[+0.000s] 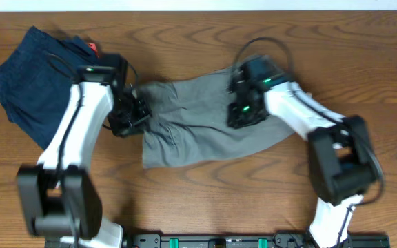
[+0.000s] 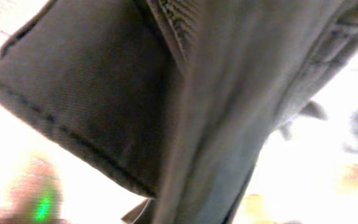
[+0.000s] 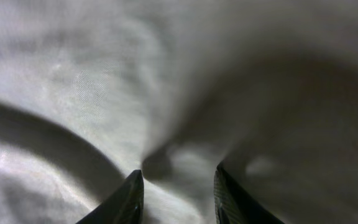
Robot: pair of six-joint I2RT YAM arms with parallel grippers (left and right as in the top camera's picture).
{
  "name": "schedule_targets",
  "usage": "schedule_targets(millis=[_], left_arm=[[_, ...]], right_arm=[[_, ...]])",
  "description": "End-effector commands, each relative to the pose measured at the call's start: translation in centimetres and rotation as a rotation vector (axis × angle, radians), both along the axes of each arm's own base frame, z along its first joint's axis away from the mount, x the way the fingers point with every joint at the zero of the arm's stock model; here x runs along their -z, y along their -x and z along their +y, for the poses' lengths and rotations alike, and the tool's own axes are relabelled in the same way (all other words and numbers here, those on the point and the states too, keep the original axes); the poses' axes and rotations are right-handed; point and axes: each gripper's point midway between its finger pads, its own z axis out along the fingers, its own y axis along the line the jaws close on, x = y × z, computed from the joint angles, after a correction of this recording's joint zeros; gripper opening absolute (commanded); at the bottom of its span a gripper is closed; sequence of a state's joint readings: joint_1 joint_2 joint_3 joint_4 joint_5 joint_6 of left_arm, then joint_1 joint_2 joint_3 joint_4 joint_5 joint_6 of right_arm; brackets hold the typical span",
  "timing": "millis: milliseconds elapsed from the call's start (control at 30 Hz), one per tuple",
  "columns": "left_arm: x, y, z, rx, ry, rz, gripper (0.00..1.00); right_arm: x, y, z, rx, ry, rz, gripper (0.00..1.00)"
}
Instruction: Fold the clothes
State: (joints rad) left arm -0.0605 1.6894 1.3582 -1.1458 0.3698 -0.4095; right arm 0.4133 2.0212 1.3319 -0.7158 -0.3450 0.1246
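The clothes (image 1: 198, 131), a grey-taupe wrinkled garment, lie across the middle of the table in the overhead view. My left gripper (image 1: 135, 114) is at their left edge. In the left wrist view the fabric (image 2: 104, 93) with a stitched hem fills the frame up close and hides the fingers. It runs down to where the jaws are, so the gripper seems shut on it. My right gripper (image 1: 242, 114) is on the garment's upper right part. In the right wrist view its two fingertips (image 3: 178, 193) are part open at a bunched ridge of pale fabric (image 3: 92, 93), with creases running out from it.
A dark navy folded garment (image 1: 33, 83) with a red tag (image 1: 92, 48) lies at the back left, just behind my left arm. Bare wooden table (image 1: 253, 200) shows in front of the clothes, and the arm bases stand at the front edge.
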Motion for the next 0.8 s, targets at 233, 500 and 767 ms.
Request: schedule_targets(millis=[233, 500, 767], left_arm=[[-9.0, 0.7, -4.0, 0.096, 0.189, -0.249, 0.06], [-9.4, -0.6, -5.2, 0.135, 0.194, -0.320, 0.06], [-9.4, -0.9, -5.2, 0.136, 0.195, -0.332, 0.06]], right_arm=[[2.4, 6.8, 15.6, -0.300, -0.259, -0.013, 0.37], [-0.5, 2.2, 13.7, -0.199, -0.063, -0.162, 0.52], [-6.6, -6.4, -0.6, 0.125, 0.227, -0.284, 0.52]])
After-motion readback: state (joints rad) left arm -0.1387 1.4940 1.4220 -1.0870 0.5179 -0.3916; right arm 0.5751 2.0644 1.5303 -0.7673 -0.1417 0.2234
